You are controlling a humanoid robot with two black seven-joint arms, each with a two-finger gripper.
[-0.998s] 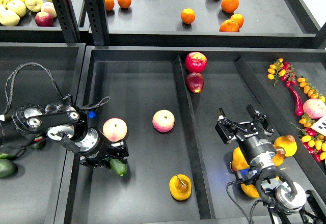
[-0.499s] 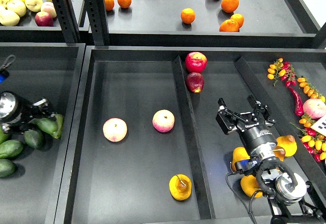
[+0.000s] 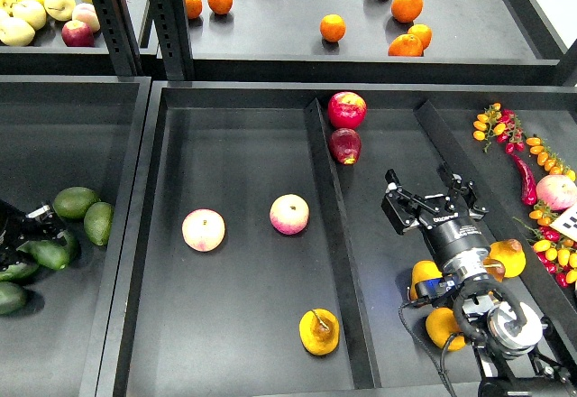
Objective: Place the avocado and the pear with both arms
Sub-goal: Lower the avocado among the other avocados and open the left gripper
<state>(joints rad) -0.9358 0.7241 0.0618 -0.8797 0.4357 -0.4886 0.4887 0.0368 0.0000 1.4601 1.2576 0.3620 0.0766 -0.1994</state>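
- The pear [image 3: 319,331] lay loose left of the divider [image 3: 338,262]; the right gripper [image 3: 431,200], spread wide and empty, was well clear of it.
- The left gripper [image 3: 38,218], state unclear, sat among avocados [image 3: 76,202]; the avocado could not be singled out.

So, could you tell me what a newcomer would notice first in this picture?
Probably the right pincer, open above the right compartment, with yellow pears beside its arm. Next, the lone golden pear at the near end of the middle tray, below two peaches. At the far left, the left pincer sits among green avocados.
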